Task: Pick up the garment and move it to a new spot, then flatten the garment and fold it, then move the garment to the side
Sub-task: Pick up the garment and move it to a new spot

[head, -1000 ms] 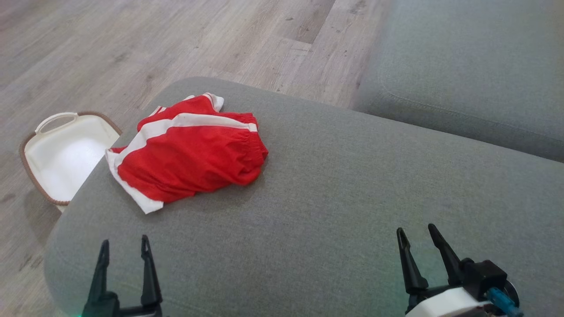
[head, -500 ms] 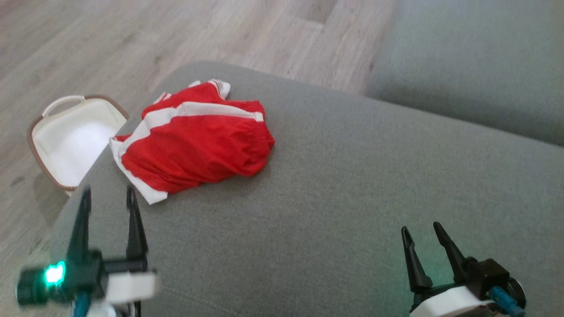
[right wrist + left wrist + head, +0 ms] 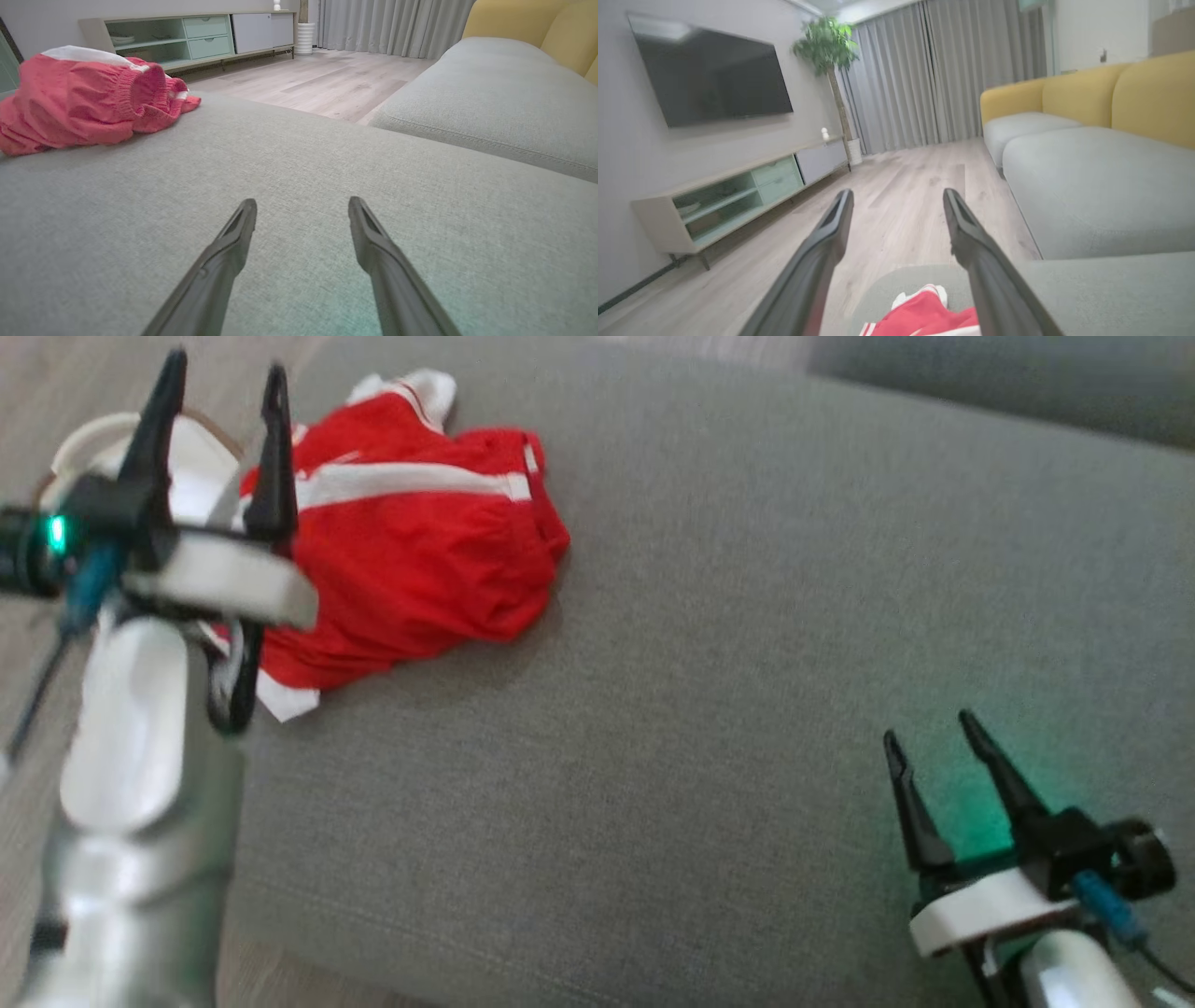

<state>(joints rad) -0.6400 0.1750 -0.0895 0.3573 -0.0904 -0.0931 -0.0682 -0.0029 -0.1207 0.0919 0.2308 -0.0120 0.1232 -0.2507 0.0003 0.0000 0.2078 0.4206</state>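
Left gripper [image 3: 224, 364]: two long dark fingers [image 3: 822, 252] set wide apart, holding nothing, raised at 10 o'clock in the head view. Its right finger overlaps the 9 o'clock edge of the garment [image 3: 420, 551], a crumpled pair of red fabric shorts with white stripes. They do not touch. In the left wrist view the red cloth lies at 6 o'clock, between and beneath the fingers.

Right gripper [image 3: 929, 725]: fingers likewise parted and empty, low over the broad grey woven sofa cushion [image 3: 747, 616] at 5 o'clock, well apart from the garment.

The garment lies on that cushion near its 11 o'clock corner. The right wrist view shows it at 10 o'clock, gathered waistband towards the camera.

A white basket [image 3: 75, 443] with a brown rim stands on the pale wood-plank floor [image 3: 327, 79] at 10 o'clock, partly hidden by the left gripper.
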